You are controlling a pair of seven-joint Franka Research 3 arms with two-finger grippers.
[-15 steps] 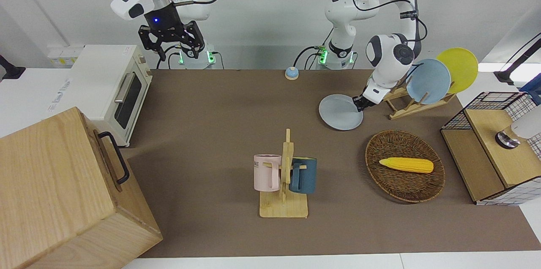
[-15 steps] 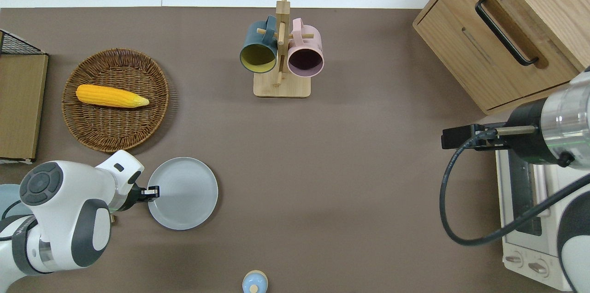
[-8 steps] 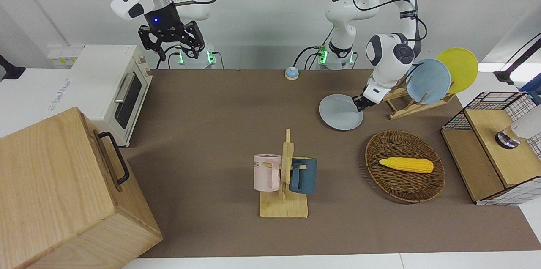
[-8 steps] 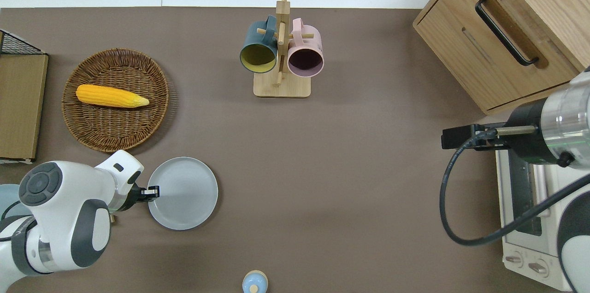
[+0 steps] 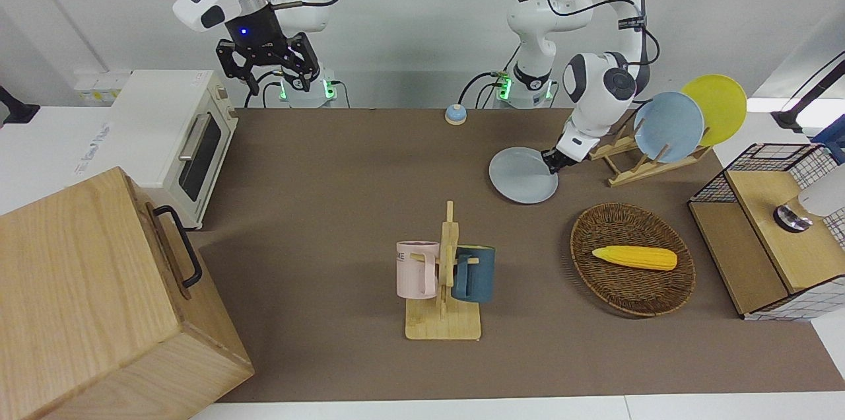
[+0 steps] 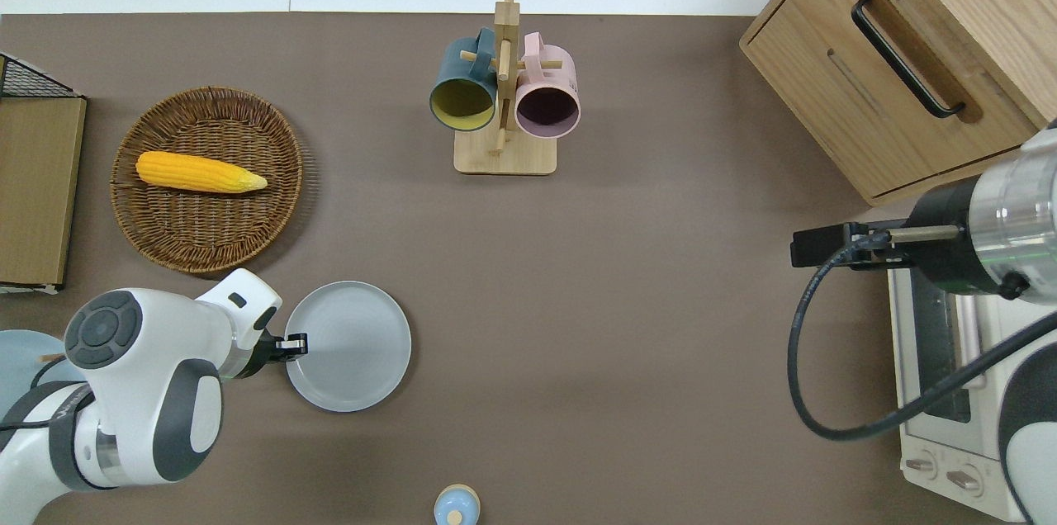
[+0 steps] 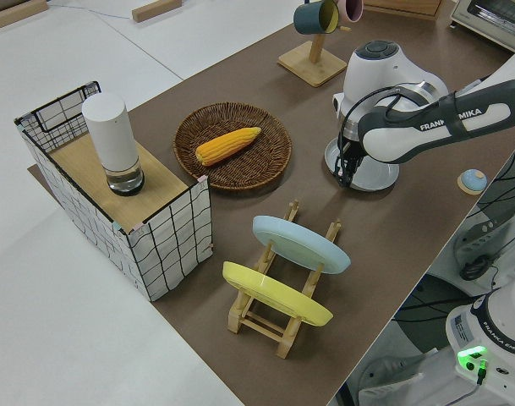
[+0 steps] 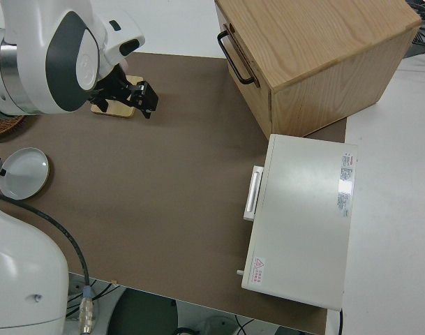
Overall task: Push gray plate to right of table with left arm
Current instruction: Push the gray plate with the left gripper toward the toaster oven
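Observation:
The gray plate (image 5: 523,175) (image 6: 348,346) lies flat on the brown table (image 5: 330,175), toward the left arm's end and nearer to the robots than the wicker basket. My left gripper (image 5: 550,161) (image 6: 294,341) is low at the table, shut, with its tip against the plate's rim on the side toward the left arm's end. In the left side view the arm covers part of the plate (image 7: 377,176). The plate also shows in the right side view (image 8: 24,173). My right arm is parked with its gripper (image 5: 270,73) open and holding nothing.
A wooden rack holds a sky-blue plate (image 5: 668,126) and a yellow plate (image 5: 716,103). A wicker basket (image 5: 620,294) holds corn (image 5: 634,257). A mug tree (image 5: 445,275) stands mid-table and a small blue bell (image 5: 455,114) near the robots. A toaster oven (image 5: 178,142) and wooden box (image 5: 99,301) stand at the right arm's end.
The left gripper has slid toward the right arm's end of the table, and the gray plate has moved a short way with it. The right arm has not moved.

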